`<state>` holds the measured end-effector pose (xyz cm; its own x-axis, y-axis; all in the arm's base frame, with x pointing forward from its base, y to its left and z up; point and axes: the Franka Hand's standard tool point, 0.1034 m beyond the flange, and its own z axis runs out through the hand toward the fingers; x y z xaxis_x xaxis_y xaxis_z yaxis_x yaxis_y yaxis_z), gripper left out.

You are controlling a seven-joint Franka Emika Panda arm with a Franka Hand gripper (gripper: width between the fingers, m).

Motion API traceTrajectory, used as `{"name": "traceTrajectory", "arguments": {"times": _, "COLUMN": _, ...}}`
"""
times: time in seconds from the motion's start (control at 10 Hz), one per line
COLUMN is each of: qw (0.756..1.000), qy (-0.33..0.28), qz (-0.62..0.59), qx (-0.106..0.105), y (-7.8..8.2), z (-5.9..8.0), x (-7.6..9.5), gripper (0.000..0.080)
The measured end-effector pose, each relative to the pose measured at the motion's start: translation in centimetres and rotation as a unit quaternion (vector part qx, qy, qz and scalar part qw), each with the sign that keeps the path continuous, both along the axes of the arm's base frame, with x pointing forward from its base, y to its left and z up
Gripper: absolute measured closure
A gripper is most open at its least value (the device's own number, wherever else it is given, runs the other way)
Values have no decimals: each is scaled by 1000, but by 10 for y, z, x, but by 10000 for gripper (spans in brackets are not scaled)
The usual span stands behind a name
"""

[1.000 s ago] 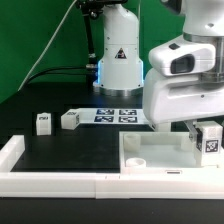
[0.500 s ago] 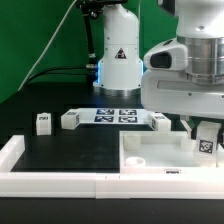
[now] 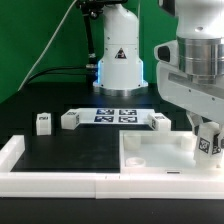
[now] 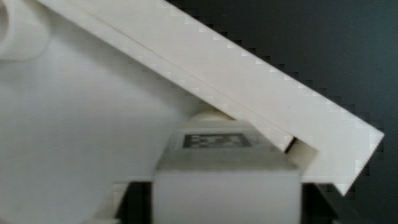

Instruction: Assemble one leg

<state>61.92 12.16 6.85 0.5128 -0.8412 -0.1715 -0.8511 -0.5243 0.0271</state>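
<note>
Leg [image 3: 209,142] sits clenched between the fingers of the pincer [image 3: 208,140], tag outward, held in the tabletop [image 3: 150,152] corner on the counter [image 3: 70,150]; being screwed in there.

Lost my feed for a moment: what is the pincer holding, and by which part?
The pincer holds a leg by its upper end, set in the tabletop.
</note>
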Motion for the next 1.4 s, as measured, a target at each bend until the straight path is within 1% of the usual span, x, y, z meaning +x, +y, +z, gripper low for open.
{"name": "traceTrajectory", "arguments": {"times": 0.1, "qw": 1000, "qy": -2, "qz": 18, "qx": 2, "y": 1, "z": 0, "x": 0, "gripper": 256}}
{"name": "traceTrajectory", "arguments": {"times": 0.2, "qw": 999, "qy": -4, "qz": 36, "qx": 3, "y": 4, "z": 0, "x": -1, "gripper": 256}}
{"name": "traceTrajectory", "arguments": {"times": 0.3, "qw": 996, "qy": -11, "qz": 87, "qx": 9, "y": 6, "z": 0, "x": -1, "gripper": 172}}
{"name": "traceTrajectory", "arguments": {"times": 0.4, "qw": 988, "qy": -19, "qz": 155, "qx": 13, "y": 6, "z": 0, "x": -1, "gripper": 156}}
{"name": "traceTrajectory", "arguments": {"times": 0.5, "qw": 976, "qy": -26, "qz": 217, "qx": 15, "y": 8, "z": 0, "x": -2, "gripper": 156}}
{"name": "traceTrajectory", "arguments": {"times": 0.6, "qw": 960, "qy": -33, "qz": 276, "qx": 22, "y": 8, "z": -1, "x": -2, "gripper": 151}}
{"name": "traceTrajectory", "arguments": {"times": 0.7, "qw": 944, "qy": -39, "qz": 327, "qx": 21, "y": 7, "z": -1, "x": -2, "gripper": 151}}
{"name": "traceTrajectory", "arguments": {"times": 0.8, "qw": 917, "qy": -45, "qz": 395, "qx": 23, "y": 7, "z": -1, "x": -1, "gripper": 150}}
{"name": "traceTrajectory", "arguments": {"times": 0.9, "qw": 896, "qy": -48, "qz": 440, "qx": 24, "y": 7, "z": -1, "x": -1, "gripper": 150}}
{"name": "traceTrajectory", "arguments": {"times": 1.0, "qw": 867, "qy": -53, "qz": 495, "qx": 30, "y": 5, "z": -1, "x": -1, "gripper": 150}}
{"name": "traceTrajectory", "arguments": {"times": 1.1, "qw": 848, "qy": -56, "qz": 526, "qx": 35, "y": 3, "z": -2, "x": -1, "gripper": 150}}
{"name": "traceTrajectory", "arguments": {"times": 1.2, "qw": 846, "qy": -56, "qz": 530, "qx": 35, "y": 2, "z": -2, "x": -1, "gripper": 150}}
{"name": "traceTrajectory", "arguments": {"times": 1.3, "qw": 846, "qy": -56, "qz": 529, "qx": 35, "y": 2, "z": -2, "x": -1, "gripper": 267}}
{"name": "traceTrajectory", "arguments": {"times": 1.4, "qw": 846, "qy": -56, "qz": 529, "qx": 35, "y": 2, "z": -2, "x": -1, "gripper": 267}}
